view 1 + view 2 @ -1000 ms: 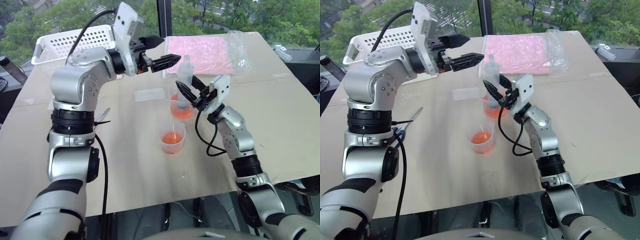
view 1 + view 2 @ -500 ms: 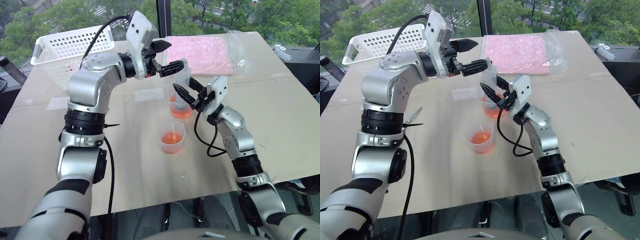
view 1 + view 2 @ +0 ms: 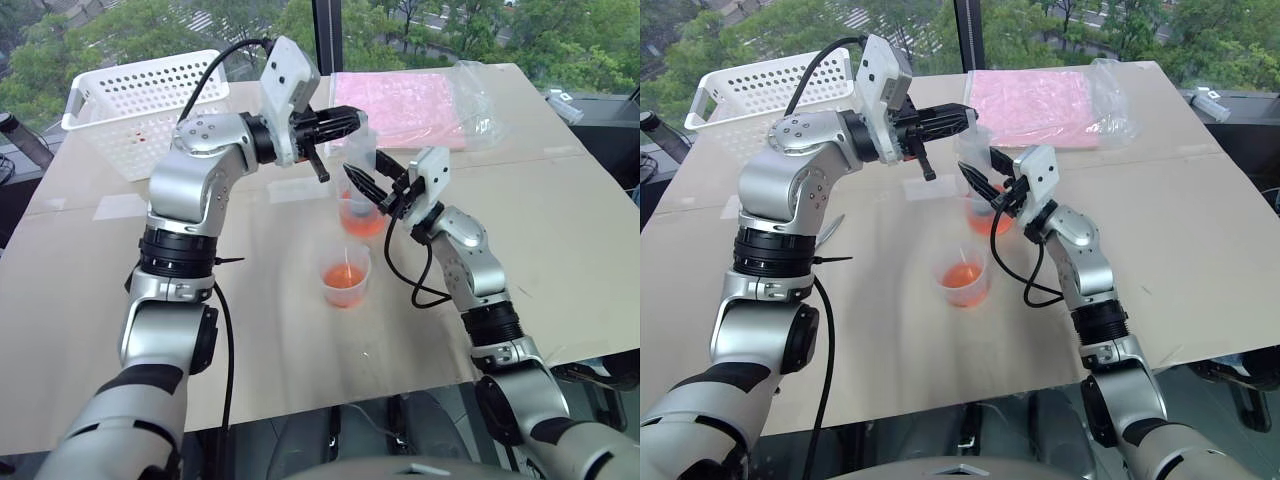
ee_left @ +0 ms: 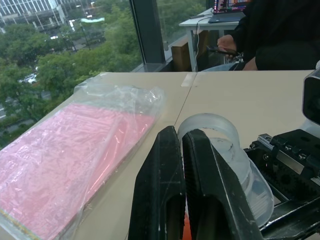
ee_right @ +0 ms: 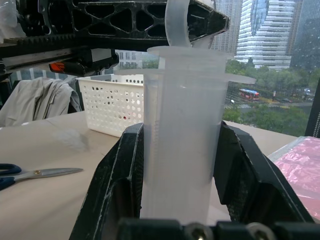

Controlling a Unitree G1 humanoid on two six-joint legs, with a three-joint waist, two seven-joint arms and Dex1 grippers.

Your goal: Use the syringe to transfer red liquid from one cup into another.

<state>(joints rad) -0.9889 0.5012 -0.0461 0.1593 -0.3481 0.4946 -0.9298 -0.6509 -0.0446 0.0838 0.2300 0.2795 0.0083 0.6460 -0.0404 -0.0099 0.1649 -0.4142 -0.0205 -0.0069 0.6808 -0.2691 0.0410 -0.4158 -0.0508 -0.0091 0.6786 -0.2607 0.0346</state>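
R claw (image 3: 372, 186): clamped on syringe (image 5: 182, 135) barrel, frame centre, upright in beaker (image 3: 362, 210).
L claw (image 3: 352, 121): fingers pinched together at plunger top (image 4: 212, 131), just above R claw.
Cup (image 3: 345, 277): below beaker, apart.

A clear syringe (image 5: 181, 135) stands upright, clamped between two black jaws. Behind the syringe sits a white perforated basket (image 5: 113, 102) on a beige bench (image 5: 50, 200). Blue-handled scissors (image 5: 35, 175) lie on the bench, well apart from the syringe.

A pale table (image 3: 560, 230) stands before tall windows (image 3: 420, 25) onto green trees, seemingly in daylight.
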